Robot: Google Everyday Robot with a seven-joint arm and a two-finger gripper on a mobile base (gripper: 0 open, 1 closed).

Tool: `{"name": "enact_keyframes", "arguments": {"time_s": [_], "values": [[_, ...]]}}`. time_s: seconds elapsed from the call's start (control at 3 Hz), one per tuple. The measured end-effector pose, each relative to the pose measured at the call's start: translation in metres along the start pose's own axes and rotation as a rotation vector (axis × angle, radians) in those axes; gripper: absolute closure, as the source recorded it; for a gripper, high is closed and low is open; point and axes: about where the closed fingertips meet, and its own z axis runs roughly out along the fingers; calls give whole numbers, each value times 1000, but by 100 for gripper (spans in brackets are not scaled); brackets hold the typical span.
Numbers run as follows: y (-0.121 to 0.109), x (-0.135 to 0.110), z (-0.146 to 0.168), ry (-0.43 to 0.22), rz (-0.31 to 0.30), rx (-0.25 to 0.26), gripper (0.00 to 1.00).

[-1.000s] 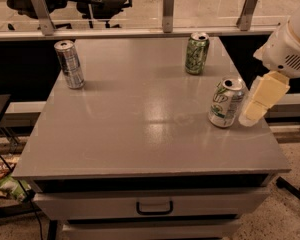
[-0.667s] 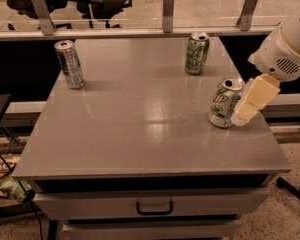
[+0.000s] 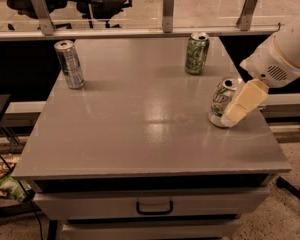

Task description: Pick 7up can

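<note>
Nearest thing is the drawer handle [image 3: 154, 207], low down and left of the 7up can [image 3: 220, 101]. The 7up can itself sits on the grey table [image 3: 140, 139], close to the right edge and about halfway back.

The end effector [image 3: 239, 108] is at the 7up can's right side, and its cream-coloured part overlaps the can a bit. It comes down at a slant from the white arm [image 3: 285, 54], which is above and right of the 7up can. Honestly can't tell if it's clamped onto the can or not.

Further back and a little left of the 7up can there's a green patterned can [image 3: 197, 53], upright and well apart from it. Way off to the 7up can's left, about as far back as the green one, is a slim silver-and-dark can [image 3: 69, 64]. Beyond the 7up can, past the table's far edge, there's a metal post [image 3: 168, 9], then office chairs [image 3: 97, 1] further back and to the left.
</note>
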Motion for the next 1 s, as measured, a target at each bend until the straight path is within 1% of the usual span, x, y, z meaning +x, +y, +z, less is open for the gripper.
{"name": "enact_keyframes", "arguments": {"time_s": [0.33,1.0], "values": [[-1,1,9,-28,20,-20,23],[-1,-3,5,-52,32,-51,69]]}}
